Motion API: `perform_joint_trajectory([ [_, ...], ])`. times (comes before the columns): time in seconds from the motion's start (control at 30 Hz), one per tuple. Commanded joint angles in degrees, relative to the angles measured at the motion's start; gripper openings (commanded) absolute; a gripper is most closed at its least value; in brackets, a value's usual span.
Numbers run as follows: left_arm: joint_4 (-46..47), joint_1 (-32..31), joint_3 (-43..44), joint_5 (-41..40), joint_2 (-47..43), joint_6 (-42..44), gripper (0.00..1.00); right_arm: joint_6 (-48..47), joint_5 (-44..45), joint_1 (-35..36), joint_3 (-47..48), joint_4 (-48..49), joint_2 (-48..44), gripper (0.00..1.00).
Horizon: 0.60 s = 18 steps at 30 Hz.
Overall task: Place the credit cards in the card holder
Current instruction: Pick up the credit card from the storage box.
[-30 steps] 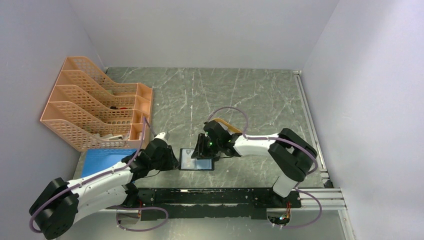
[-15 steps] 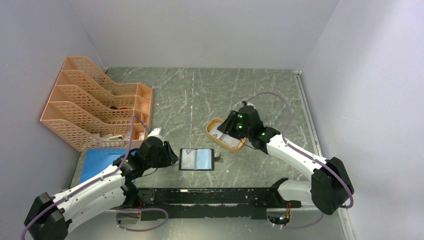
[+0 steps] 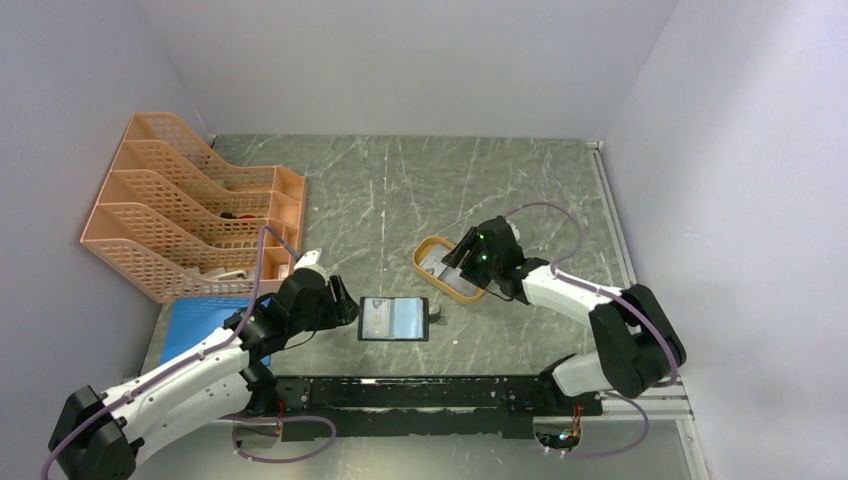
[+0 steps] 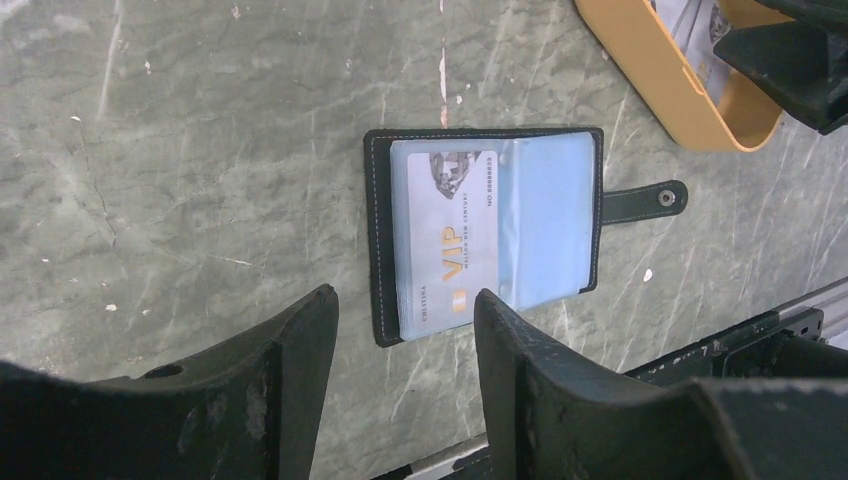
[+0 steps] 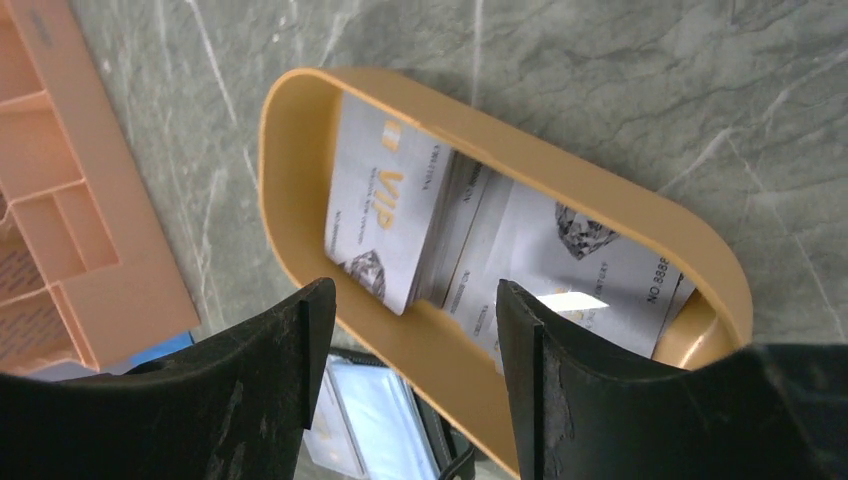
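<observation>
The black card holder (image 3: 393,319) lies open on the table; in the left wrist view (image 4: 380,250) a white VIP card (image 4: 450,225) sits in its left clear pocket, snap tab to the right. Several white credit cards (image 5: 480,230) lie in the orange oval tray (image 5: 300,130), which also shows in the top view (image 3: 428,268). My right gripper (image 5: 410,300) is open and empty, just above the tray's near rim; in the top view it hovers over the tray (image 3: 462,255). My left gripper (image 4: 405,320) is open and empty, just left of the holder (image 3: 345,308).
An orange mesh file rack (image 3: 190,215) stands at the far left. A flat blue pad (image 3: 200,318) lies in front of it, under my left arm. A black rail (image 3: 440,392) runs along the table's near edge.
My right gripper moved from over the card holder up and right to the orange tray, then lowered toward it. My left gripper shifted slightly and stays beside the holder.
</observation>
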Motion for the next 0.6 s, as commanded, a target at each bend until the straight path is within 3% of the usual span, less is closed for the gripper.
perform_joint_trajectory([
  [0.0, -0.9, 0.1, 1.9, -1.6, 0.2, -0.1, 0.57, 4.1, 3.4, -0.1, 1.9, 2.6, 4.3, 0.63],
  [0.57, -0.6, 0.1, 1.1, -1.4, 1.4, -1.2, 0.54, 6.3, 4.8, 0.0, 5.7, 0.9, 13.7, 0.48],
])
